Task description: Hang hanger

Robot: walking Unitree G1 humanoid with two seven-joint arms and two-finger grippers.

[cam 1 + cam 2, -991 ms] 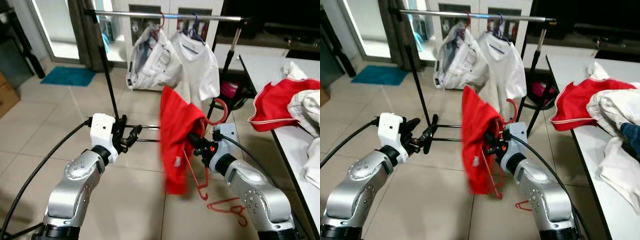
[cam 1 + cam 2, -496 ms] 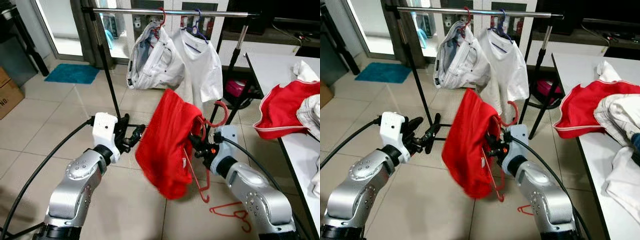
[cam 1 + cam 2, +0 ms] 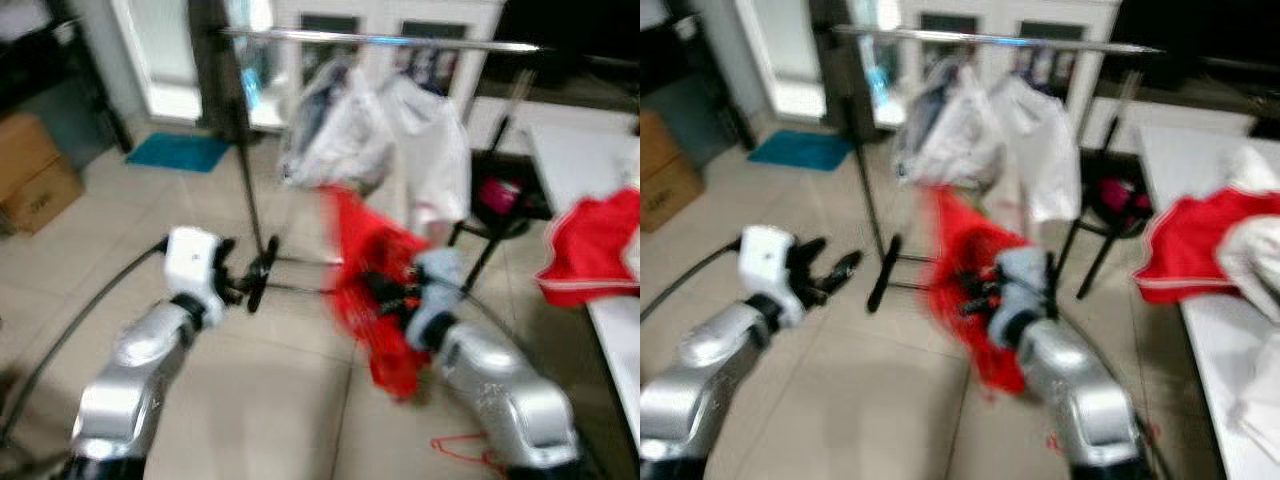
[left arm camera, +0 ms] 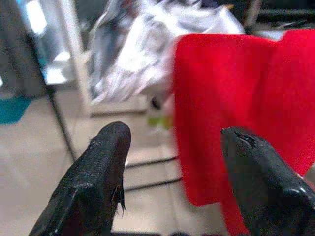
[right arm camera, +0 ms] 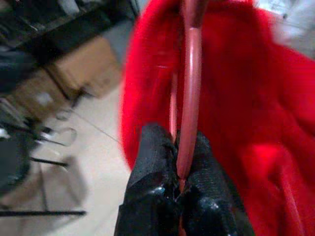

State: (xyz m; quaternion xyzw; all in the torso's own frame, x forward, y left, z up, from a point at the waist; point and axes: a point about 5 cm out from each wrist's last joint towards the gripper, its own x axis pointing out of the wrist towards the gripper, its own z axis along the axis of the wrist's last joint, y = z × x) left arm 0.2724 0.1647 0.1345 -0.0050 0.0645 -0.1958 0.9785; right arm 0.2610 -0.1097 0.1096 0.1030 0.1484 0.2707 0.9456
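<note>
The eye views are blurred. My right gripper [image 3: 392,292] is shut on a red hanger [image 5: 189,98] that carries a red garment [image 3: 372,285], held low in front of the clothes rack. In the right wrist view the two black fingertips [image 5: 157,167] pinch the hanger's red wire, with red cloth behind. The silver rail [image 3: 380,40] runs across the top, with white clothes [image 3: 400,135] hanging from it. My left gripper [image 3: 243,285] is open, left of the garment and apart from it. Its fingers [image 4: 98,167] frame the red garment [image 4: 246,108] in the left wrist view.
A white table [image 3: 575,160] at the right carries a red and white garment [image 3: 590,245]. Another red hanger [image 3: 470,452] lies on the tiled floor by my right arm. A cardboard box [image 3: 35,170] and a blue mat [image 3: 180,152] sit at the left.
The camera has swung and the picture has blurred. The red garment has swung back in towards my right gripper and hangs narrower. My left gripper stays open.
</note>
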